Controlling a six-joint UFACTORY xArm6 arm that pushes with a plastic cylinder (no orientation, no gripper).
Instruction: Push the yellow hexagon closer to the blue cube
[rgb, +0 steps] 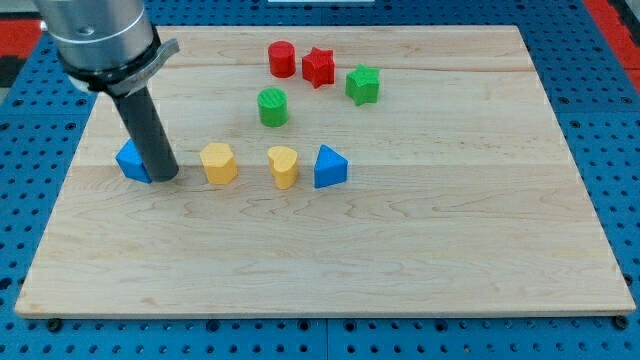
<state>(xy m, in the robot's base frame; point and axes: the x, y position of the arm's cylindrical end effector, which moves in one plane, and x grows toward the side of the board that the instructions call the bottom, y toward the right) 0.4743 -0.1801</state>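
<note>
Closest to the camera sits my tip (167, 177), a bare rod with no fingers, pressed against the blue cube (132, 161), I think. That's the wrong side of the yellow hexagon (218, 163) just right of it, so any push rightward shoves it off toward the yellow heart-shaped block (284, 166).

Yellow hexagon (218, 163) — near blue cube (131, 160)

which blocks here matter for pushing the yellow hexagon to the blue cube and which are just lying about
In the job: yellow hexagon; blue cube; my tip, between the two, right beside the cube.

Lying about: yellow heart; blue triangle; green cylinder; green block; red cylinder; red star.
</note>
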